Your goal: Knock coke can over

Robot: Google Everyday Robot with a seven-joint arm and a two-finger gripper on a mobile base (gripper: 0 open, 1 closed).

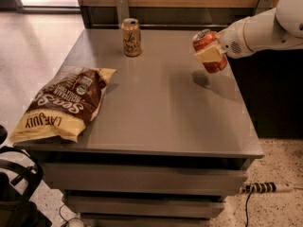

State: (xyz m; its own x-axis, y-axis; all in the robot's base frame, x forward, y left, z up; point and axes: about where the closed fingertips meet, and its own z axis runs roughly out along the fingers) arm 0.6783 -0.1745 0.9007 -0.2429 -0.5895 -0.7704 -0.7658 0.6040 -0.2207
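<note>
Clamping tilted coke can (pixel 205 39) — gripper (pixel 209 54) above table (pixel 161 112)

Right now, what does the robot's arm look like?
The arm is smooth, white and rounded, with a thin tan ring and a patch of tiny dots near the wrist. Its gripper, over the table's right side, has pale yellow fingers.

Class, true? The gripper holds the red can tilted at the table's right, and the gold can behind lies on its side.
No: the camera view shows the gold can standing upright. The gripper does hold the red can tilted at the right.
</note>
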